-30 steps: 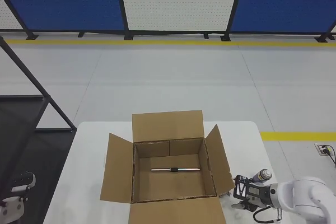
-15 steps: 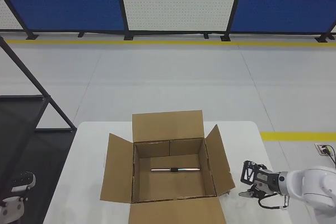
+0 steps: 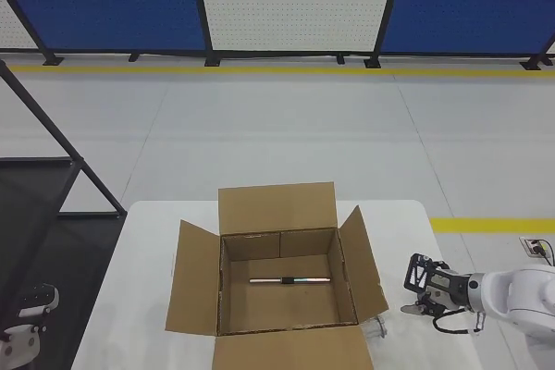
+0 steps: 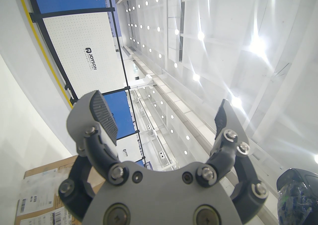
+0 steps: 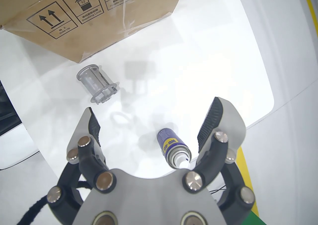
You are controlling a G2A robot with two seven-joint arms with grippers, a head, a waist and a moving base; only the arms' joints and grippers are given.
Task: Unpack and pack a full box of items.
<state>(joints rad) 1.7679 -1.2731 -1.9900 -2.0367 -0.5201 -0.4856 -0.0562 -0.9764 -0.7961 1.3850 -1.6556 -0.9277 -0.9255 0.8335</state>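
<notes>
The open box sits in the middle of the surface with its flaps spread, and a slim stick lies across its floor. Two things are out of it. A spray can stands upright near the right edge of the surface. A clear plastic piece lies on its side just beside the box's near right corner.

The can should be stiff and fairly light, but its painted metal wall is smooth and round, so it could slip or twist in a weak hold. It is also tall and narrow and would tip from a sideways knock. The best hold looks to be across the middle of the body, below the shoulder and clear of the bare nozzle, which must not be pressed. The plastic piece looks hollow, very light and probably brittle, and it is likely to roll. A gentle squeeze on its ribbed barrel would suit it better than one on the thin flange.

The right gripper is over the can by the right edge, its fingers spread wide and empty. The can sits in the gap between them, closer to one pad, and I can make out no contact. The left gripper points up toward the ceiling, its fingers likewise spread and holding nothing.
</notes>
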